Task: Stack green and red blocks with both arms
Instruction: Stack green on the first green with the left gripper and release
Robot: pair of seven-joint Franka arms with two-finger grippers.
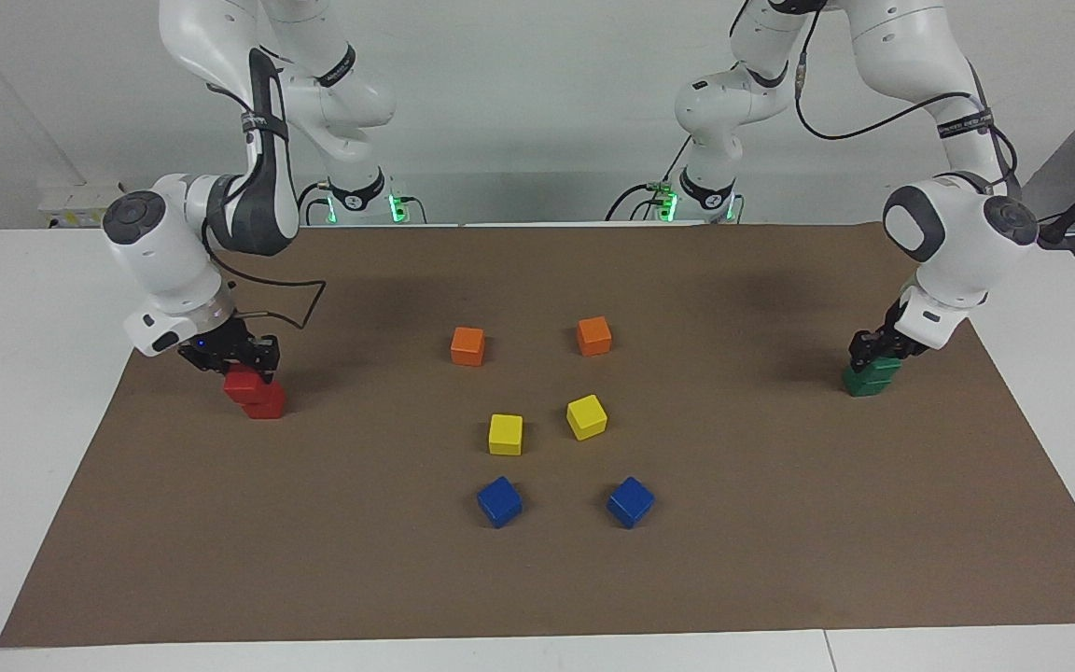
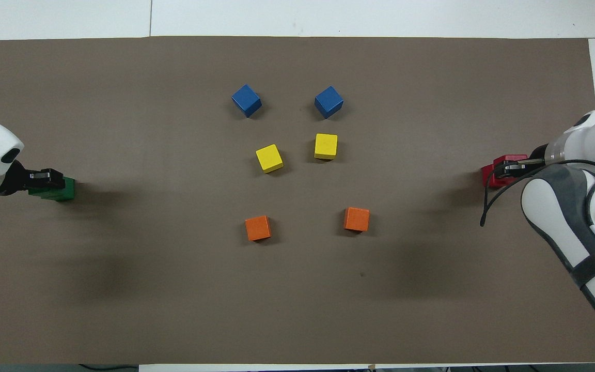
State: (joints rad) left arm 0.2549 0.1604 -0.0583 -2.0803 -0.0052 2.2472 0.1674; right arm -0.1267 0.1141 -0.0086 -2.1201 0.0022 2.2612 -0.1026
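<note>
Now, step in hand: each arm is bringing its held cube onto its same-coloured mate.
Left gripper [image 1: 876,349]: clamped on the upper green block [image 1: 881,366], at the left arm's end of the brown mat [image 1: 537,579].
Lower green block [image 1: 862,384]: on the mat directly under the held one; the two look nearly aligned, the upper one set slightly toward the robots.
Right gripper [image 1: 237,359]: clamped on the upper red block [image 1: 244,383], at the right arm's end of the mat.
Lower red block [image 1: 266,403]: on the mat, lying slightly nearer the robots and toward the mat's middle than the held one, so the overlap is only partial.
Deciding relation: the red pair is the more offset; I judge the right arm needs a small shift before release, the left arm little more than a lowering.
Contact: whether either held cube already rests on its mate cannot be told.
Bystanders: orange cubes [image 1: 467,345], yellow cubes [image 1: 505,434] and blue cubes [image 1: 499,501] sit mid-mat, well apart from both stacks.
</note>
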